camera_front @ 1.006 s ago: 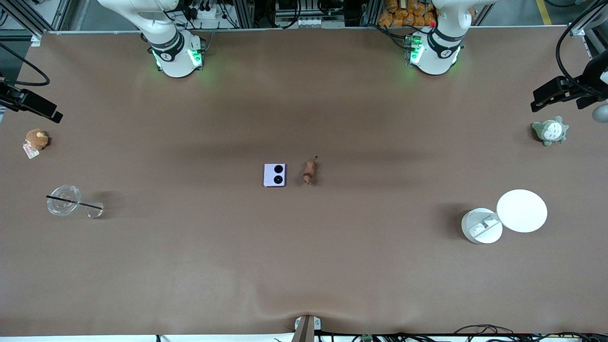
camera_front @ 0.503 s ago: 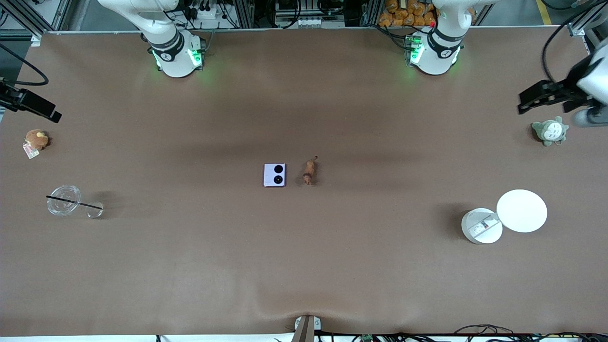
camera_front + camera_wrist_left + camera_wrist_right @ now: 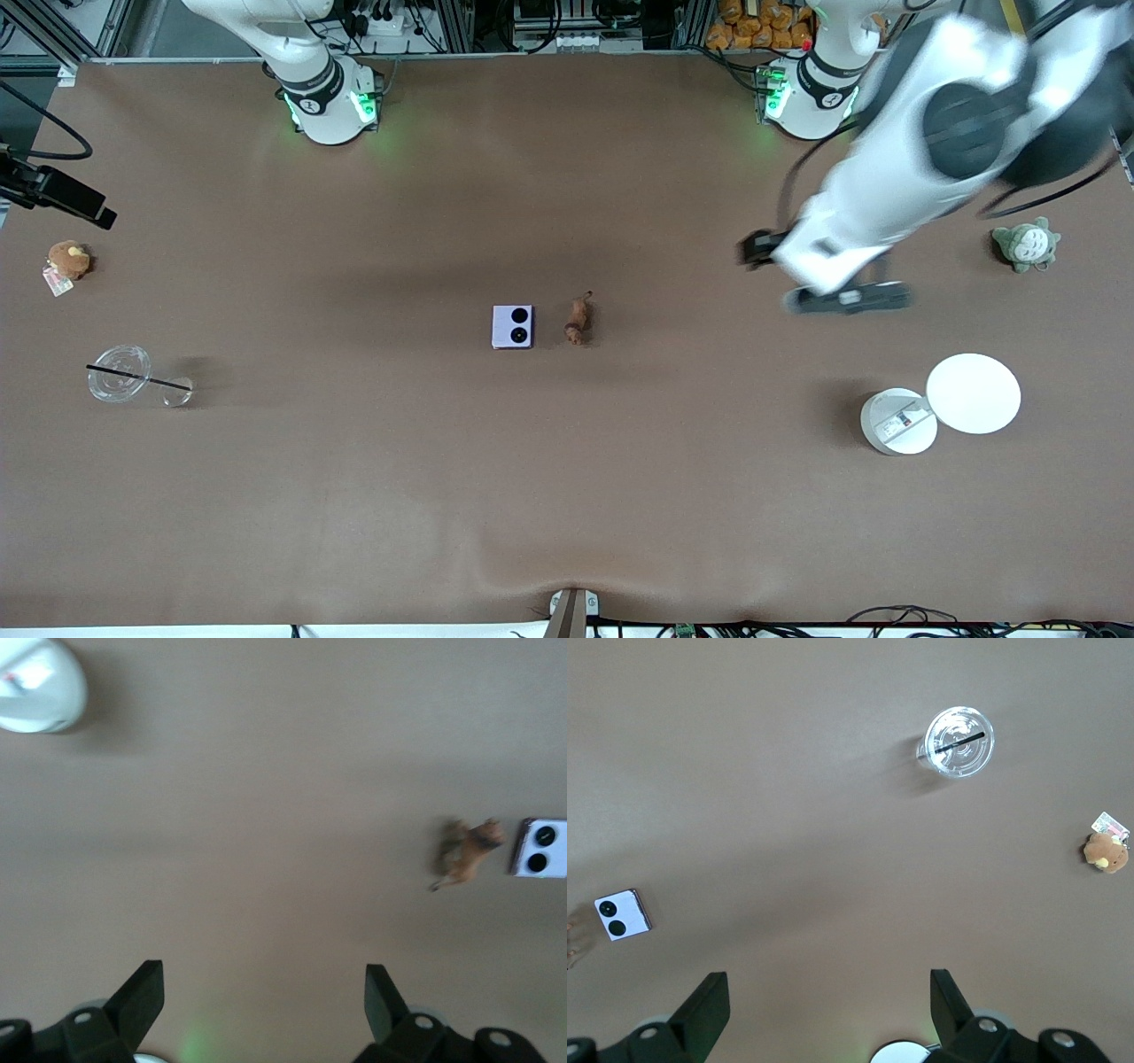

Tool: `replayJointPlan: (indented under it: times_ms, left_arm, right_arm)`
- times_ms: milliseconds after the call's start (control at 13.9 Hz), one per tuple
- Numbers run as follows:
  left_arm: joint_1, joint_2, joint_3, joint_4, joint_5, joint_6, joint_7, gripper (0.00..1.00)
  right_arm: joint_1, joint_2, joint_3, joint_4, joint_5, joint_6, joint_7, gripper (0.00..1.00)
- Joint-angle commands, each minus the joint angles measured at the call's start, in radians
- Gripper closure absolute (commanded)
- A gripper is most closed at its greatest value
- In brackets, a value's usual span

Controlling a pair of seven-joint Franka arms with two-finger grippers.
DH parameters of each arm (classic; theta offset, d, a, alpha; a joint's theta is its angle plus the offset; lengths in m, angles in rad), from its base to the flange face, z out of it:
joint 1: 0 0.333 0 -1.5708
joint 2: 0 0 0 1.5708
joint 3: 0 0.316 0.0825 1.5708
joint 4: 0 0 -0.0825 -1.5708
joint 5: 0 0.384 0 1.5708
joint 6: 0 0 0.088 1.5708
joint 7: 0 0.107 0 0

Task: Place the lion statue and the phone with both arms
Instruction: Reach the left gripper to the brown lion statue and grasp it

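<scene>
Front view: left gripper (image 3: 828, 282) hangs empty, jaws wide, over bare table (right gripper (image 3: 824, 1010) likewise spread)

Left arm (image 3: 895, 186) motion-blurred

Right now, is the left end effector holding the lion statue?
No, the left end effector is open and empty, and the lion statue lies on the table beside the phone.

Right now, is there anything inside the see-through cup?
Yes. The clear cup holds a black straw that sticks out over its rim; in the right wrist view the straw crosses its top. The pictures do not settle whether any drink is in it.
</scene>
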State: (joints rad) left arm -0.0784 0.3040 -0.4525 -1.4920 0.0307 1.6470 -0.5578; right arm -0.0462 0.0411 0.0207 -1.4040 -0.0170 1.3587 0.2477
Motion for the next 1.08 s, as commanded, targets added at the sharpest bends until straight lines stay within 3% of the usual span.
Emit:
replayJointPlan:
  times_ms: [0,287,575,790,1006]
  left_arm:
    - [-0.09,0.137,0.009,0.1,0.014,0.068,-0.071,0.0]
    - [-0.291,0.28,0.061,0.143,0.125,0.198,-0.235,0.0]
    - [-0.521,0.414,0.217,0.21,0.149,0.295,-0.327,0.0]
    - [-0.599,0.489,0.273,0.208,0.153,0.401,-0.317,0.0]
    - [-0.609,0.536,0.276,0.208,0.158,0.465,-0.252,0.0]
  right_arm:
    - [0.0,0.051,0.001,0.023,0.0,-0.027,-0.015,0.0]
    - [0.0,0.051,0.001,0.022,-0.001,-0.033,-0.01,0.0]
    - [0.0,0.057,0.001,0.02,-0.001,-0.07,-0.013,0.0]
    - [0.006,0.066,0.001,0.019,0.0,-0.113,-0.013,0.0]
    - [0.011,0.118,0.005,0.02,0.026,-0.107,-0.016,0.0]
